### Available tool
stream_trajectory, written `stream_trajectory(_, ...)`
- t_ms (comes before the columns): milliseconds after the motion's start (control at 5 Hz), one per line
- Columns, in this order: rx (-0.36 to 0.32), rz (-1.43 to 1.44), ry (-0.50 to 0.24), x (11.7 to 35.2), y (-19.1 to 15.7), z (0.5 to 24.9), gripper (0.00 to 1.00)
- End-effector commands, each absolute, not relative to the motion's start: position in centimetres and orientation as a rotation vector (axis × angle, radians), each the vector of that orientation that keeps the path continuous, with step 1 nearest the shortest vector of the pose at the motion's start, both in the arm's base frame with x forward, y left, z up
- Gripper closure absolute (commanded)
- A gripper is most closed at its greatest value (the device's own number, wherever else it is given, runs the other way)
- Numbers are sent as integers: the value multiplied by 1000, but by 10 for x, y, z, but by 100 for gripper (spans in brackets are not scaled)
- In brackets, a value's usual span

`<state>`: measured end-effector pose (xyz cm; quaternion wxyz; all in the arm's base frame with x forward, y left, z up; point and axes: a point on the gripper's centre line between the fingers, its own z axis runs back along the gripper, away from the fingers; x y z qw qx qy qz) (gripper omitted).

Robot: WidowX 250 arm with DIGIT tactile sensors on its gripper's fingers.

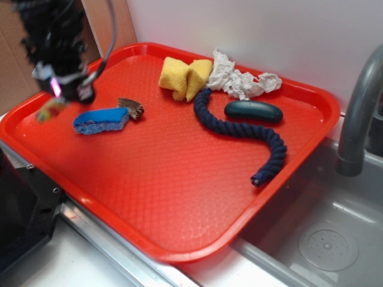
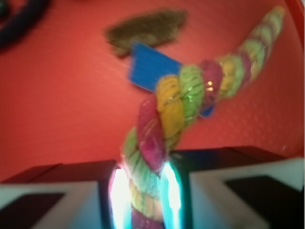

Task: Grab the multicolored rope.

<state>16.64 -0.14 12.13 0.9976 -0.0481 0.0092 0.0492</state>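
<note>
The multicolored rope (image 2: 190, 100), twisted in yellow, pink and pale green bands, is pinched at one end between my gripper's (image 2: 145, 195) two glowing pads. Its free end trails up to the right, above the red tray (image 2: 57, 109). In the exterior view the gripper (image 1: 63, 89) hangs over the tray's left edge, blurred by motion. A short piece of the rope (image 1: 51, 109) dangles under it, clear of the tray floor.
On the tray (image 1: 173, 179) lie a blue sponge (image 1: 100, 120), a small brown brush (image 1: 131, 108), a yellow cloth (image 1: 184, 76), crumpled white paper (image 1: 242, 81), a dark green oval object (image 1: 254, 111) and a long navy rope (image 1: 242, 128). A grey tap (image 1: 359, 113) and sink stand right.
</note>
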Motion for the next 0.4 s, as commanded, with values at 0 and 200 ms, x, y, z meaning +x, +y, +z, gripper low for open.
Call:
stream_trajectory(0, -82, 29, -100, 174, -18, 232, 100)
stream_trajectory(200, -56, 31, -67, 176, -13, 231, 100)
